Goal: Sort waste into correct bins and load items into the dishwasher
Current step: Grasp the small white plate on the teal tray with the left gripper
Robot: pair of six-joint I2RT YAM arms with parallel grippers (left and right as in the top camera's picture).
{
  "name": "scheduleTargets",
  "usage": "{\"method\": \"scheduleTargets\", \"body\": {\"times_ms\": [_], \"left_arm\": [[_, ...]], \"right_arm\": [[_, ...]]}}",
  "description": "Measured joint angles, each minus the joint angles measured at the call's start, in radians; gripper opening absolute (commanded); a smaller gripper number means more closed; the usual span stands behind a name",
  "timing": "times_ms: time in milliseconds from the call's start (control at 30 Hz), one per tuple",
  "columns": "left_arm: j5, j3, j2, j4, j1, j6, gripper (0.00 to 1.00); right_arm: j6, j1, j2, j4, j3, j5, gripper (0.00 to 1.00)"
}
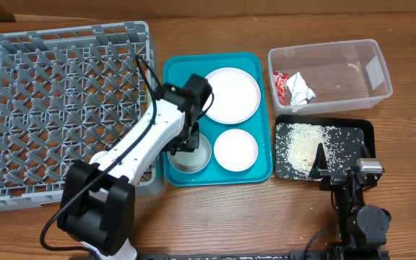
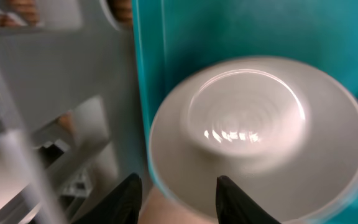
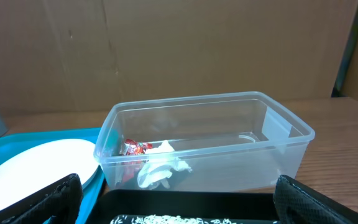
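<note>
My left gripper (image 1: 183,144) is down over the metal-grey bowl (image 1: 202,155) at the front left of the teal tray (image 1: 172,72). In the blurred left wrist view the bowl (image 2: 253,124) takes up much of the right side. My left gripper (image 2: 178,180) stands open with the bowl's near rim between its fingers. A large white plate (image 1: 230,95) and a small white dish (image 1: 235,149) also lie on the tray. The grey dish rack (image 1: 56,108) stands at the left. The red-and-white wrapper (image 1: 292,88) lies in the clear tub (image 1: 338,65). Rice grains (image 1: 305,144) cover the black tray (image 1: 360,130). My right gripper (image 1: 341,172) is open at that tray's near edge.
The right wrist view shows the clear tub (image 3: 260,143) with the wrapper (image 3: 154,163), the black tray (image 3: 185,202) in front of it and the plate (image 3: 36,165) at the left. The rack's wall (image 2: 61,93) stands close beside the bowl.
</note>
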Motion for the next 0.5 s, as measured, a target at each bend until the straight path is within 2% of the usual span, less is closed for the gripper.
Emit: {"method": "scheduleTargets", "body": {"times_ms": [100,267,333,367,500], "left_arm": [[0.012,-0.075,0.0,0.097,0.006,0.0,0.38],[0.018,-0.137,0.0,0.122,0.006,-0.002,0.34],[0.018,-0.154,0.0,0.125,0.006,-0.005,0.24],[0.018,-0.158,0.0,0.125,0.006,-0.01,0.22],[0.019,-0.158,0.0,0.12,0.006,-0.01,0.26]], "right_arm": [[0.0,0.0,0.0,0.002,0.0,0.001,1.0],[-0.001,0.0,0.0,0.001,0.0,0.0,1.0],[-0.001,0.0,0.0,0.001,0.0,0.0,1.0],[-0.001,0.0,0.0,0.001,0.0,0.0,1.0],[0.0,0.0,0.0,0.001,0.0,0.0,1.0]]}}
